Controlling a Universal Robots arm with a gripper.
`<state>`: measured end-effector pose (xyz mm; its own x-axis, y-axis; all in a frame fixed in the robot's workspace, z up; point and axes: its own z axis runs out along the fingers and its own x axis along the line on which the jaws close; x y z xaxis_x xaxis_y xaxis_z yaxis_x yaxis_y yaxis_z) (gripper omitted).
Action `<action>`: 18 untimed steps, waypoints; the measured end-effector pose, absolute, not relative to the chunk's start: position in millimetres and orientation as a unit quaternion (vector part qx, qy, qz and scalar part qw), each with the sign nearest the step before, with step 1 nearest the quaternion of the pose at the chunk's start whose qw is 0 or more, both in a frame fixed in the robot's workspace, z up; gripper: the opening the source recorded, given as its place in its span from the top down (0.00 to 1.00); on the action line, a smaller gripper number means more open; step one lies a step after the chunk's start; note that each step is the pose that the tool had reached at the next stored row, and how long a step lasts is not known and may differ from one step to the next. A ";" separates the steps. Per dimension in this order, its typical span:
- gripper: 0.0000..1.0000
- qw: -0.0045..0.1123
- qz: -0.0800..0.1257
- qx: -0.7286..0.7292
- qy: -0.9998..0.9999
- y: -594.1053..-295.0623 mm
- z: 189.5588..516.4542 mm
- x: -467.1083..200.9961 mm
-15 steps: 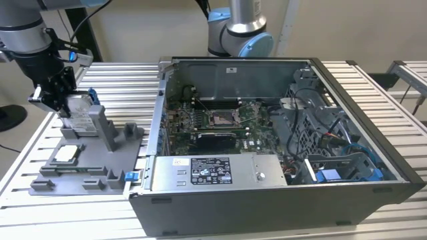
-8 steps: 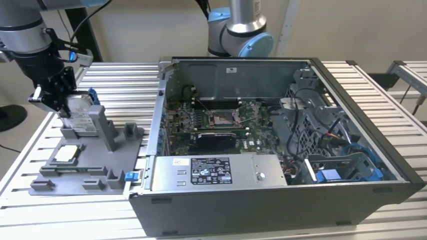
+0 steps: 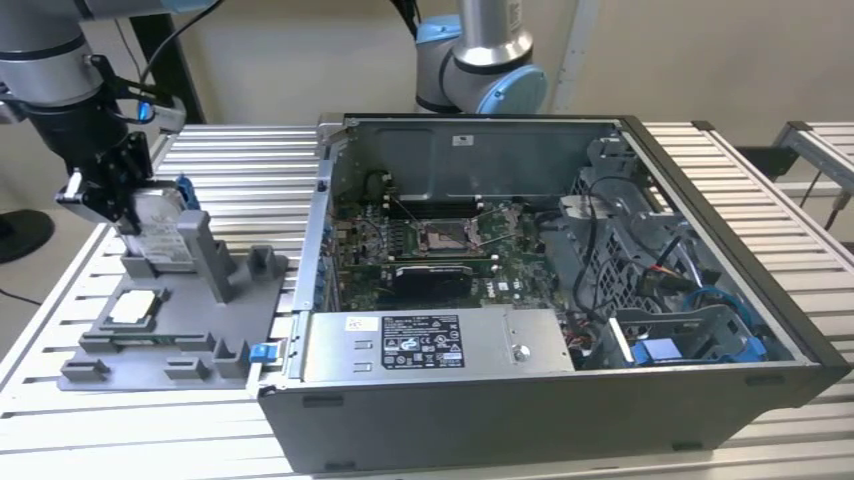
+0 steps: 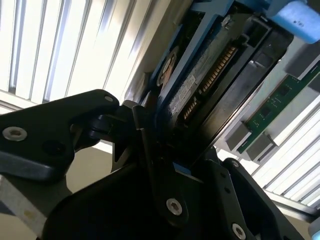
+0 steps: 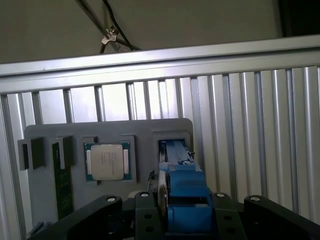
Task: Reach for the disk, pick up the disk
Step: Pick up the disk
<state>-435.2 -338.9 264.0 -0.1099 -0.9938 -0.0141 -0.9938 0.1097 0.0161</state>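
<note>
The disk (image 3: 163,228) stands on edge, slightly tilted, in a slot of the grey holder (image 3: 200,345) at the exterior view's left. Its silver face carries a white label, and a blue bracket frames it. My gripper (image 3: 136,205) comes down on its upper end from above, shut on the disk. In the second wrist view a black finger (image 4: 150,145) presses against the side of the disk (image 4: 200,85), whose connector row shows. In the first wrist view the disk's blue bracket (image 5: 185,185) sits between the gripper's (image 5: 182,212) two black fingers.
A small square silver chip (image 3: 134,308) (image 5: 106,161) lies in a pocket of the grey holder (image 5: 145,132). An open computer case (image 3: 534,300) with a grey power-supply box (image 3: 427,345) stands right beside the holder. A second arm's base (image 3: 481,60) rises behind the case. The table is ribbed metal.
</note>
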 end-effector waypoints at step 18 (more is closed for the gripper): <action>1.00 0.000 -0.011 0.667 -0.745 -339.0 289.8 -435.2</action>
